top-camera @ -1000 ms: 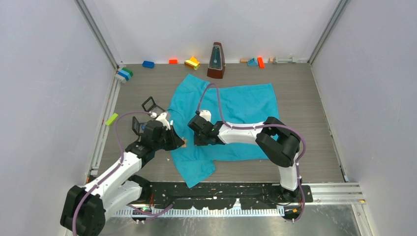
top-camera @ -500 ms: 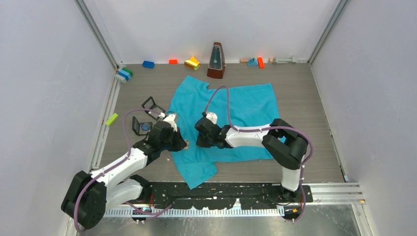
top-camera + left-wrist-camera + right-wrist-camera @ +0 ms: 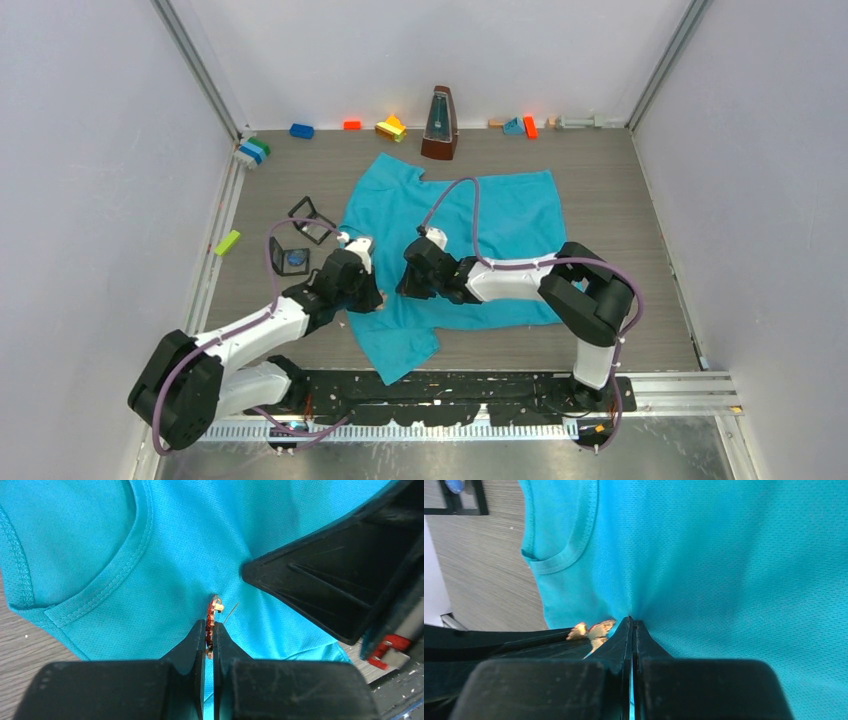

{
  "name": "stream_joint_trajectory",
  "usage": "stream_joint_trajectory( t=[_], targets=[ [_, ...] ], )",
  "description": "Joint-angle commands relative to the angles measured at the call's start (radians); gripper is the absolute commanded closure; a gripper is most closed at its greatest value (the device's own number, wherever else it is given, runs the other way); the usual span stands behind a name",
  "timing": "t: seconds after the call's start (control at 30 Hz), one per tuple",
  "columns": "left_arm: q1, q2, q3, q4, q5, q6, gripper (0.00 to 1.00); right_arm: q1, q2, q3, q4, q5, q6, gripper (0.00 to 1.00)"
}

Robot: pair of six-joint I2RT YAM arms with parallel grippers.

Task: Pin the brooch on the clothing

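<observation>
The teal T-shirt (image 3: pixel 480 225) lies flat mid-table; it fills the left wrist view (image 3: pixel 165 545) and the right wrist view (image 3: pixel 734 555). My left gripper (image 3: pixel 210 630) is shut on the small red-and-gold brooch (image 3: pixel 212 616), held on edge, its thin pin (image 3: pixel 229 614) sticking out against the fabric near the neckline. My right gripper (image 3: pixel 632 625) is shut on a pinched fold of the shirt just beside it; the brooch shows gold in the right wrist view (image 3: pixel 591 630). In the top view the left gripper (image 3: pixel 374 297) and right gripper (image 3: pixel 404 285) almost meet.
A metronome (image 3: pixel 439 124) stands at the back beyond the shirt. Small coloured blocks (image 3: pixel 390 128) line the back wall and the left rail (image 3: pixel 252 151). An open black box (image 3: pixel 303 225) with a blue item lies left of the shirt. Walls close in on three sides.
Both grippers have shifted only a little. The left gripper with the brooch has moved down a little, beside the right gripper's pinch.
</observation>
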Motion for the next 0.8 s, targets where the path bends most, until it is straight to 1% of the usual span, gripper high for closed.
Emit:
stream_joint_trajectory(
  t=[0.0, 0.33, 0.77],
  targets=[
    [-0.017, 0.01, 0.045, 0.021, -0.063, 0.024, 1.0, -0.002, -0.071, 0.001, 0.086, 0.0, 0.014, 1.0],
    [-0.023, 0.029, 0.061, 0.015, -0.086, 0.004, 1.0, -0.002, -0.068, 0.007, 0.099, -0.047, 0.001, 0.99],
    [-0.023, 0.065, 0.071, 0.016, -0.08, -0.01, 1.0, -0.002, -0.06, 0.011, 0.105, -0.082, -0.013, 0.99]
  ],
)
